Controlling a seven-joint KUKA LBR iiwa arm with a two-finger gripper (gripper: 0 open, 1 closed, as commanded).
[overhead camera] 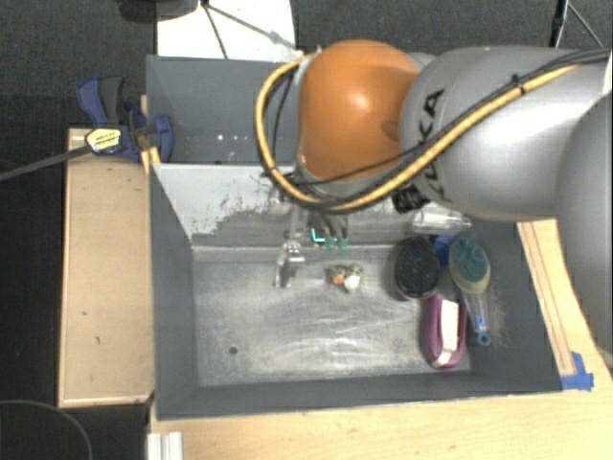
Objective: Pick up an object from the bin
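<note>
My gripper (309, 260) hangs under the orange wrist cover, low over the bin's back middle. It stands open, with one metal finger (286, 264) reaching down to the floor on the left and nothing between the fingers. A small tan and white piece (344, 278) lies on the floor just right of and in front of the gripper, apart from it. Further right rests a round black brush (417, 266).
Along the bin's right wall lie a teal-headed brush (469, 264) and a purple and white oblong thing (442, 332). The arm and its cables cover the back right of the bin.
</note>
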